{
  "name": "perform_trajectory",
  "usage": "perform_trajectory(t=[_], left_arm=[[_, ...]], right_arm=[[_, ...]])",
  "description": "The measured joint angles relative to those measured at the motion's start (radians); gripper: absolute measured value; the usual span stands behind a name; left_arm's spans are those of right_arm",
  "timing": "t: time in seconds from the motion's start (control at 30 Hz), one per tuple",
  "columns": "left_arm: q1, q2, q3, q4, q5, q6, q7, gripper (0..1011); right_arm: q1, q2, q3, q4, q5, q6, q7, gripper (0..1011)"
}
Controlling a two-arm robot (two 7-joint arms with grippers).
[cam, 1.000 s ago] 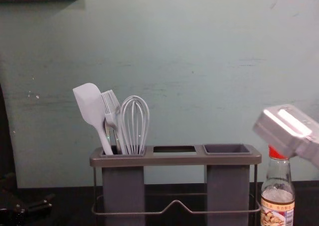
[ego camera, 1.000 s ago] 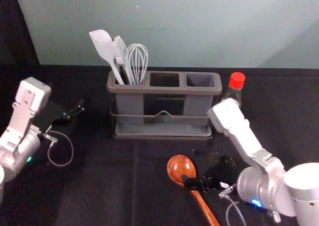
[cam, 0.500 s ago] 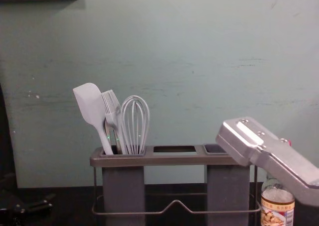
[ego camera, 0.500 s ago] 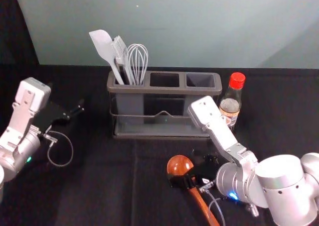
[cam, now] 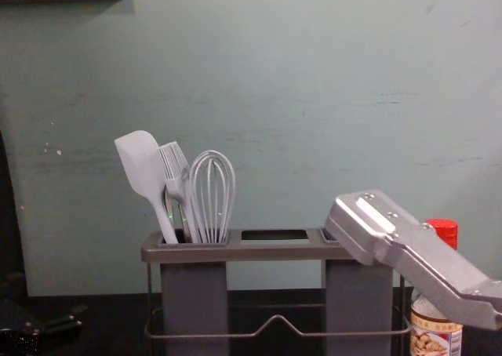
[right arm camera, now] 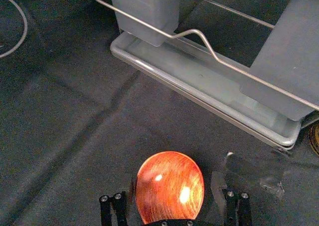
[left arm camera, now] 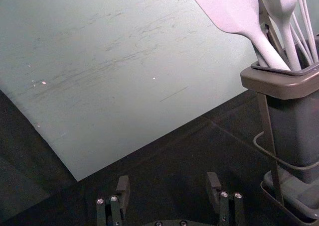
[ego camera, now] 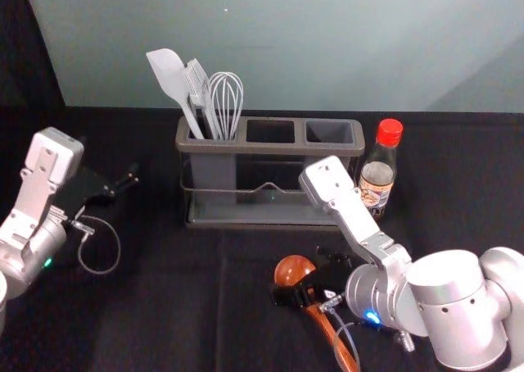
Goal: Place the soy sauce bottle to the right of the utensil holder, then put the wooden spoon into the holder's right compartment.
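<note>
The soy sauce bottle [ego camera: 378,179] with its red cap stands upright beside the right end of the utensil holder [ego camera: 274,148]; in the chest view the right forearm partly covers the bottle [cam: 435,332]. On the cloth in front of the holder lies the wooden spoon [ego camera: 293,269], handle toward the robot. My right gripper [ego camera: 304,280] is low over the spoon's bowl end. In the right wrist view, the right gripper [right arm camera: 174,186] is open, the bowl [right arm camera: 170,183] between its fingers. My left gripper [ego camera: 121,181] idles at left, open in its wrist view [left arm camera: 168,184].
A white spatula [ego camera: 169,75], a brush [ego camera: 198,85] and a whisk [ego camera: 226,97] stand in the holder's left compartment. The wall [ego camera: 286,44] rises behind the table. Black cloth [ego camera: 164,306] extends left of the spoon.
My right arm has swung left and its gripper has shifted slightly at the spoon, uncovering more of the bottle in the head view. The left arm, bottle and holder have stayed in place.
</note>
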Motion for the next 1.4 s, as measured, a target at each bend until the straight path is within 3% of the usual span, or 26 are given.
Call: perform_trajectory(t=[0.7,1.4], left_arm=[[0.000,0.000,0.000,0.000,0.000,0.000,0.000,1005],[0.000,0.000,0.000,0.000,0.000,0.000,0.000,1005]], right_arm=[[0.032,-0.031,-0.017,0.040,-0.054,0.029,0.030,1002],[0.017,-0.038,0.008,0.024,-0.092,0.046,0.063,1003]])
